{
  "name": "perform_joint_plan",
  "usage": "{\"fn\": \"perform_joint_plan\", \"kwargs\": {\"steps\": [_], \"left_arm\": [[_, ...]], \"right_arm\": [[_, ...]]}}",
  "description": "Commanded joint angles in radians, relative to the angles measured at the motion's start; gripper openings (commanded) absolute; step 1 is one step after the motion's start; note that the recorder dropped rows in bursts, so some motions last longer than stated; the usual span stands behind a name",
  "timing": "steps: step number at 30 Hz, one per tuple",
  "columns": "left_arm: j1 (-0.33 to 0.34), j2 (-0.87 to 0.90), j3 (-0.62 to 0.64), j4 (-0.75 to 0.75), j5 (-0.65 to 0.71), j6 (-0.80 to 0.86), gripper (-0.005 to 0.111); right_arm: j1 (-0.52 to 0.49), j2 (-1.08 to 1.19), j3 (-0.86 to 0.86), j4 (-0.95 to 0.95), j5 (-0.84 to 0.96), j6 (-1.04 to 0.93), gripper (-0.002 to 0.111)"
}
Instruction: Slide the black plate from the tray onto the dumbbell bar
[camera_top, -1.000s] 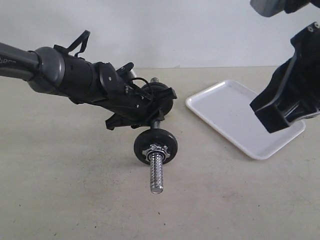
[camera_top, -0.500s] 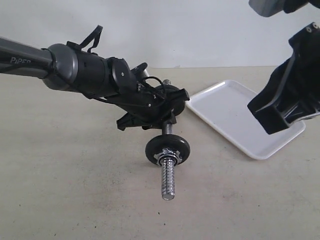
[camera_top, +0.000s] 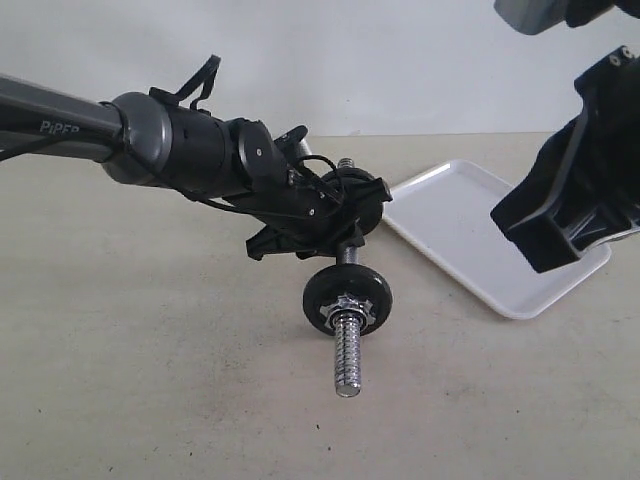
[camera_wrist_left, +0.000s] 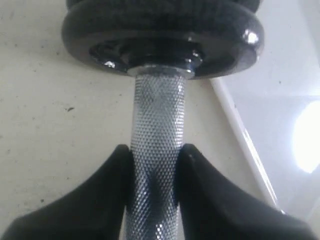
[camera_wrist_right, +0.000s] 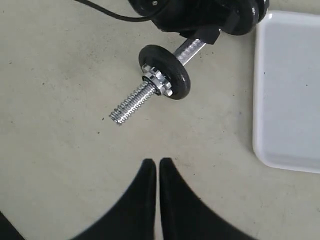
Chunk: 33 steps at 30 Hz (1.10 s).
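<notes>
My left gripper (camera_top: 343, 246) is shut on the knurled middle of the dumbbell bar (camera_top: 347, 355) and holds it off the table, just left of the tray (camera_top: 455, 215). Its fingers (camera_wrist_left: 107, 192) press both sides of the dumbbell bar (camera_wrist_left: 157, 120). One black plate (camera_top: 348, 291) sits on the near end behind a chrome collar nut (camera_top: 347, 309). More black plates (camera_wrist_left: 160, 37) sit on the far end. What shows of the white tray is bare. My right gripper (camera_wrist_right: 157, 165) is shut and empty, hovering over the table beside the tray (camera_wrist_right: 290, 85).
The right arm's black body (camera_top: 570, 200) hangs over the tray's right part and hides it. Bare beige table surface (camera_top: 150, 380) spreads to the left and front. A pale wall stands behind the table.
My left arm has carried the dumbbell bar to the right, closer to the tray. The right arm has hardly moved.
</notes>
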Motion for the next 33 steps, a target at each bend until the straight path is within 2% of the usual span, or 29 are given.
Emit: {"fn": "perform_joint_plan", "kwargs": {"steps": [1, 5, 28, 33], "left_arm": [[0.025, -0.031, -0.037, -0.061, -0.591, -0.054, 0.004], [0.054, -0.031, -0.037, -0.057, -0.593, -0.054, 0.004], [0.054, -0.031, -0.037, -0.048, -0.594, -0.052, 0.004], [0.054, -0.031, -0.037, -0.044, -0.560, -0.031, 0.004]], "right_arm": [[-0.004, -0.008, 0.006, 0.001, -0.003, -0.018, 0.000], [-0.004, -0.008, 0.006, 0.001, -0.003, -0.018, 0.000], [-0.004, -0.008, 0.006, 0.001, -0.003, -0.021, 0.000], [-0.004, -0.008, 0.006, 0.001, -0.003, -0.021, 0.000]]}}
